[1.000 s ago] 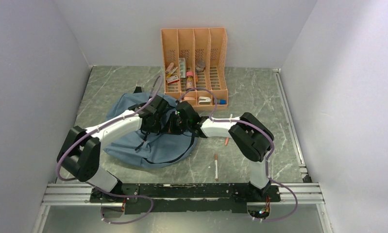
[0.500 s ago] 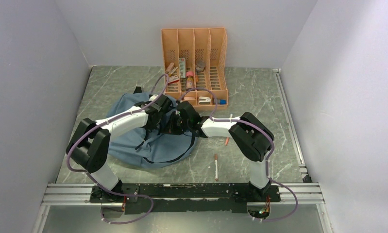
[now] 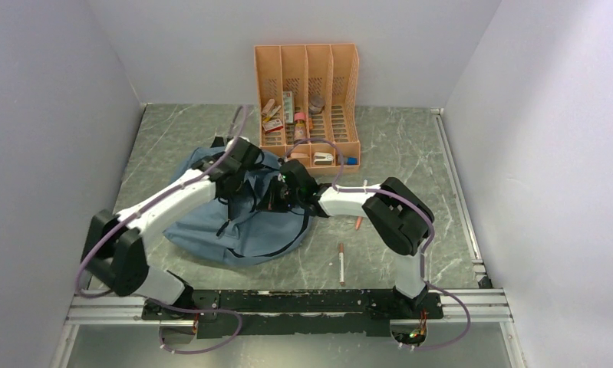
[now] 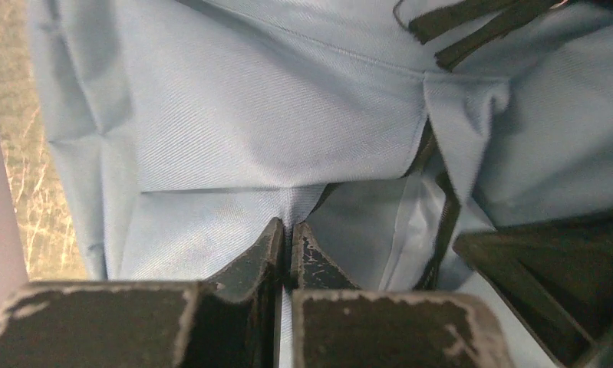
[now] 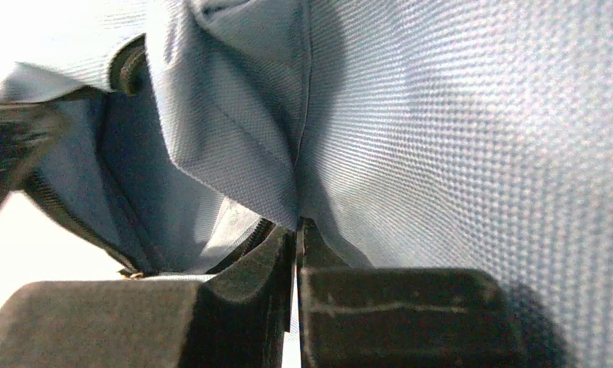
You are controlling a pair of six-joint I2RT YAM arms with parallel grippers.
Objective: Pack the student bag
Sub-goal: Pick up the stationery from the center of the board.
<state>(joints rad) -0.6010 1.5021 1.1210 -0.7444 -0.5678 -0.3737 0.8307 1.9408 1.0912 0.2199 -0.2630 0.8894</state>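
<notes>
Left gripper (image 4: 289,234): the jaws are closed to a hairline gap. The tips press into a fold of light blue cloth of the student bag (image 3: 199,222), which is drawn up between them, so a pinch on the fabric is recorded. Black straps (image 4: 472,31) cross the cloth beyond the tips.

Right gripper (image 5: 297,227): the jaws are together in the same way. A seam ridge of the bag's cloth runs down into the slit between the fingers and is clamped there. A black zip edge (image 5: 80,226) lies to the left of the fingers.

Arm pose, overhead view: the left arm has its elbow low and far out to the left. Its white forearm runs up and to the right, ending with the wrist above the bag's rear part. The right arm rises from its base to a raised elbow, and its forearm reaches left to the bag's right side. The two wrists are near each other.

The bag lies slumped on the table (image 3: 410,153), left of centre and in front of the orange file organizer (image 3: 266,73). Two pens (image 3: 341,263) lie on the table to the bag's right, clear of it.
</notes>
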